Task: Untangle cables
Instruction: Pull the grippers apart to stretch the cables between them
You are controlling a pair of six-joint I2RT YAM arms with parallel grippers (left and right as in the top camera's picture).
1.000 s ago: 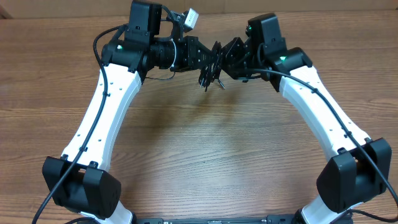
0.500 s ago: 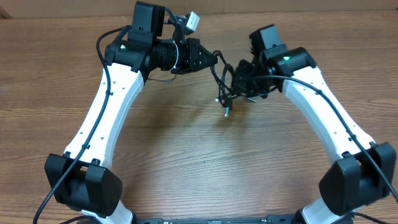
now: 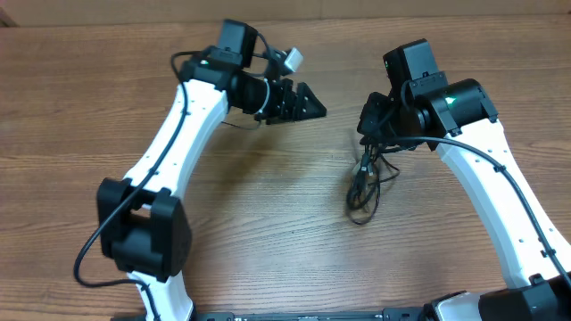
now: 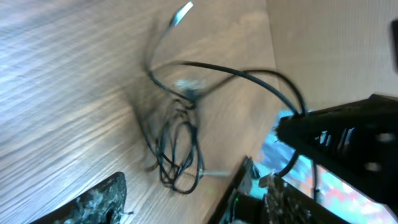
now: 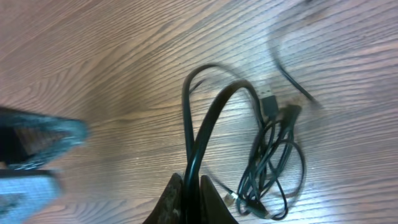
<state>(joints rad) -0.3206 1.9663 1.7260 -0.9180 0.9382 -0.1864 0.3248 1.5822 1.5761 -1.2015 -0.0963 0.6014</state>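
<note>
1. Tabletop (image 3: 268,232): brown wood grain, beneath everything listed.

2. Left arm (image 3: 178,143): white shell with black joints, running from near left to far centre. Left jaws are spread and hold nothing. They sit well apart from the cords, on their far-left side.

3. Right arm (image 3: 486,169): same build, entering from near right, with a green lamp (image 3: 451,99) lit by the wrist. Right jaws are pressed together, pinching at least two strands.

4. Cables (image 3: 360,192): thin black cords, right of centre. One loop rises into the right jaws. The rest hangs to a loose, overlapping coil in the air above the tabletop, just near of those jaws.

5. Plug tip (image 5: 268,102): small and metallic, hanging at the coil's far edge. A second tip (image 4: 183,10) shows blurred in the left wrist view.

Risk: only some strands are pinched and nothing anchors the coil. Pulling from here would likely drag the whole clump along or cinch its crossings tighter. The thin strands could also slip out of the pinch.

Markings: no brand, label or writing is legible in any view.
</note>
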